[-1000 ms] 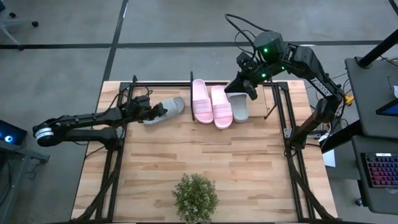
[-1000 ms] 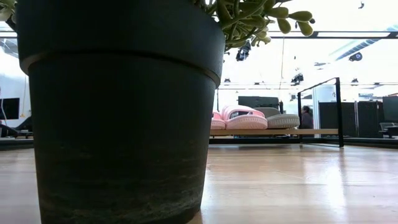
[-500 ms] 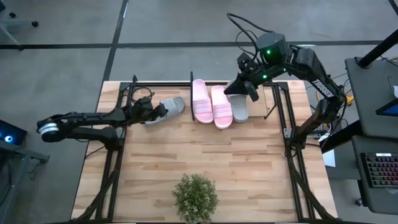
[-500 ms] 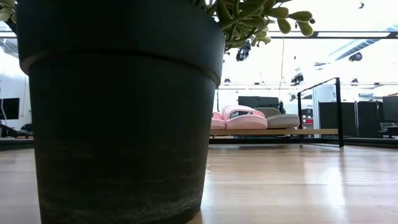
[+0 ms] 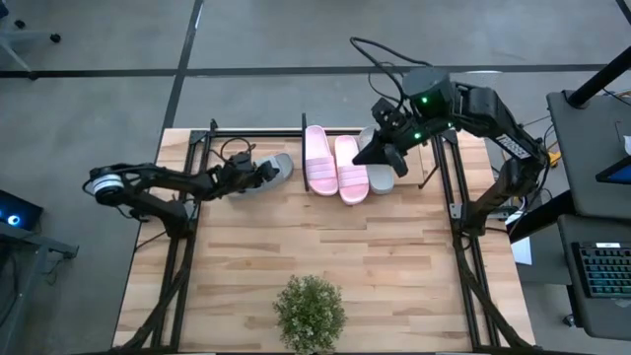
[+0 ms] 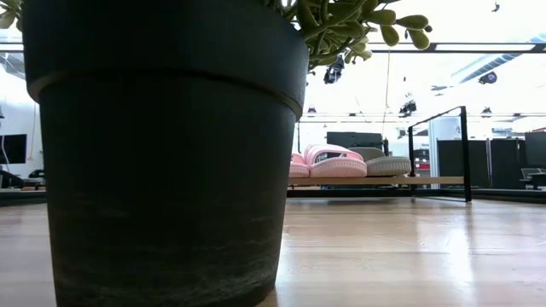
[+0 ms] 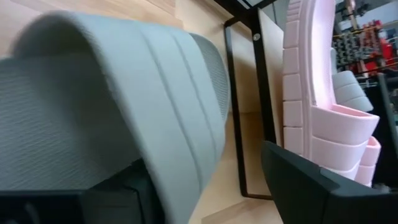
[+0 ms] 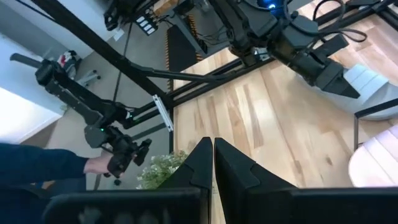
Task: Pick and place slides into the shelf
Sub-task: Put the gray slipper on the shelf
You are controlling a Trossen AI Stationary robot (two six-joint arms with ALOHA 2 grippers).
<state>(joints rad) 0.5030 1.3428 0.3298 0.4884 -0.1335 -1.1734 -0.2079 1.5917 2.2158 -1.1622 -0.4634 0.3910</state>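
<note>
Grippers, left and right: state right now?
Left gripper: closing on the grey slide, beside the shelf.
Right gripper: jaws shut, empty, above the other grey slide on the shelf.

— Where are the slides?
— The pink pair (image 5: 335,165) and one grey slide (image 5: 382,177) lie flat side by side on the shelf (image 6: 426,180).
— The other grey slide (image 5: 271,170)?
— Left of the shelf, toe towards it.

Two pale pink slides (image 5: 335,165) lie side by side on the light-wood shelf (image 6: 426,181), ridged across their straps. Just beside them sits a light grey slide (image 5: 381,177); close beside the shelf, another light grey slide (image 5: 268,171), fine-textured on its footbed. The plant pot (image 6: 162,153) is matt black.
</note>
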